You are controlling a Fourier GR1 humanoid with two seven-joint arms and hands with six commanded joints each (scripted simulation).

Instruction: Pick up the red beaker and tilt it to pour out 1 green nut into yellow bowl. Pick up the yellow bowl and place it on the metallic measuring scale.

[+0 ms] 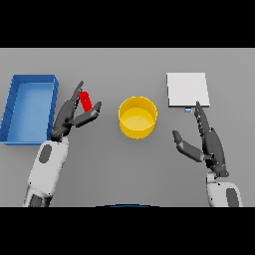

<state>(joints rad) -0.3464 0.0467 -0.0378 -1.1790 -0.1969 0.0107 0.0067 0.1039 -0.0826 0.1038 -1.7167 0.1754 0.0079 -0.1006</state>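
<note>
A small red beaker [85, 100] stands on the table left of centre. My left hand [71, 115] is right beside it, fingers straight on its left and thumb reaching toward its right side, not closed round it. The yellow bowl [137, 116] sits upright in the middle of the table; I see no nut in it. The metallic measuring scale [187, 90] is a pale square plate at the back right. My right hand [209, 142] rests open in front of the scale, fingertips pointing at its near edge, thumb spread toward the bowl.
A blue rectangular bin [30, 107] stands at the far left, close to my left forearm. A small blue marking [188, 110] shows at the scale's near edge.
</note>
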